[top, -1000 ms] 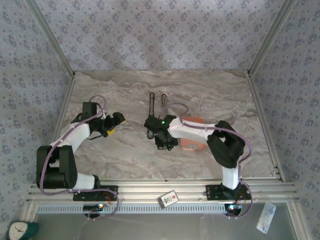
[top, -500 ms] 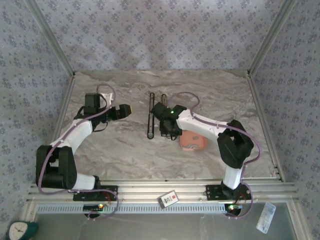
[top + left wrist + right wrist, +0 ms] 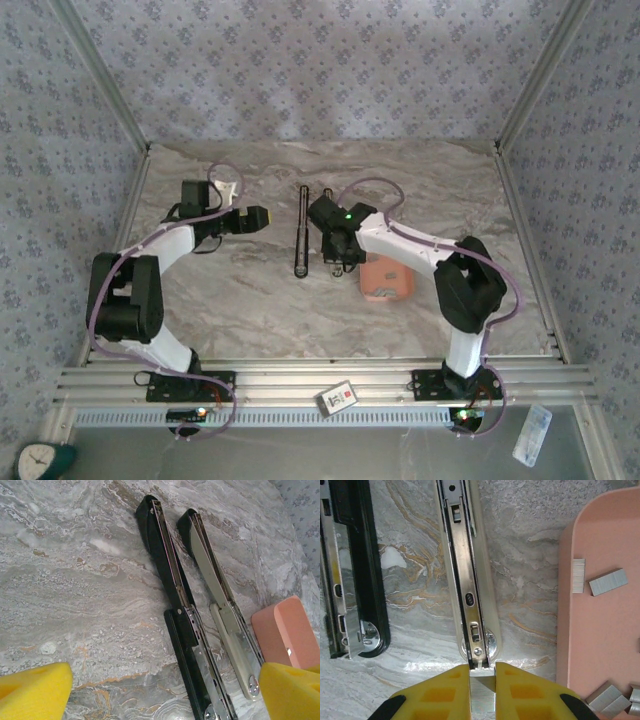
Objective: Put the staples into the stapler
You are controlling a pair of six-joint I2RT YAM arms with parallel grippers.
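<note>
On the grey marbled desk [image 3: 230, 310] the long cream-and-chrome stapler [image 3: 467, 580] lies opened flat; the right tool [image 3: 482, 677], pinching a silver staple strip [image 3: 482, 694] at its magazine's end, should feed it square along the channel; left tool [image 3: 256, 217] wide, empty.

Teal clock [image 3: 42, 462], small card [image 3: 337, 398], marble table [image 3: 250, 300]
</note>
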